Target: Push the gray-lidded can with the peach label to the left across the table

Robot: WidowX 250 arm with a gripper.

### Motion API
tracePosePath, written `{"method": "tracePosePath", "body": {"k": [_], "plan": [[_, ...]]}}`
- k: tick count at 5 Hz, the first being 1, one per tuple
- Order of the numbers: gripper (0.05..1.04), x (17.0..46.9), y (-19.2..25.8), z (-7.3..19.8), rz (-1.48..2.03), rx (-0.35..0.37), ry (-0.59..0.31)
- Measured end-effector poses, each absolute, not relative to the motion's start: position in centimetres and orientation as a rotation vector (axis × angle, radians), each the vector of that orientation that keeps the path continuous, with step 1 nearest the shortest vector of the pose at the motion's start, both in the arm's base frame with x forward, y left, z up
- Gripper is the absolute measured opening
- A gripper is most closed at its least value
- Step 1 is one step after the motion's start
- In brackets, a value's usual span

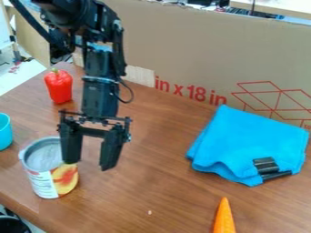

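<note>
Jaws spread, I hang over a brown table (152, 191), one finger (71, 145) crossing in front of an open can (42, 184); a sideways nudge could tip it.

The counter (158, 186) was brown, with wood grain. An open can (41, 184) with fruit on its label stood upright near the left edge, just beside a turquoise cup (5, 133) cut off by the view's edge. A red pepper (59, 86) stood upright farther back. On the right lay a folded blue cloth (249, 139) with a black piece (265, 164) at its near corner. An orange, pointed carrot (224, 219) lay nearer the front, and a tiny pale speck (150, 212) showed left of it.
</note>
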State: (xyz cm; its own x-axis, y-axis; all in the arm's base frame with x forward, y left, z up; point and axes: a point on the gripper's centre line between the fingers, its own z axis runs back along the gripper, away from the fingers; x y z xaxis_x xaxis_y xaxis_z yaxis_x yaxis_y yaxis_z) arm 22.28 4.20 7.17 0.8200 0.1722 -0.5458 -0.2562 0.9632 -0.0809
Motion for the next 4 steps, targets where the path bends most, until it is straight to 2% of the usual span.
{"method": "tracePosePath", "body": {"k": [1, 2, 3, 4], "plan": [[0.989, 21.4, 4.3, 6.9, 0.241, -0.161, 0.595], [0.989, 21.1, 4.3, 6.9, 0.233, -0.156, 0.588], [0.99, 21.1, 4.7, 7.5, 0.222, -0.129, 0.557], [0.992, 21.3, 4.8, 9.1, 0.189, -0.073, 0.499]]}}
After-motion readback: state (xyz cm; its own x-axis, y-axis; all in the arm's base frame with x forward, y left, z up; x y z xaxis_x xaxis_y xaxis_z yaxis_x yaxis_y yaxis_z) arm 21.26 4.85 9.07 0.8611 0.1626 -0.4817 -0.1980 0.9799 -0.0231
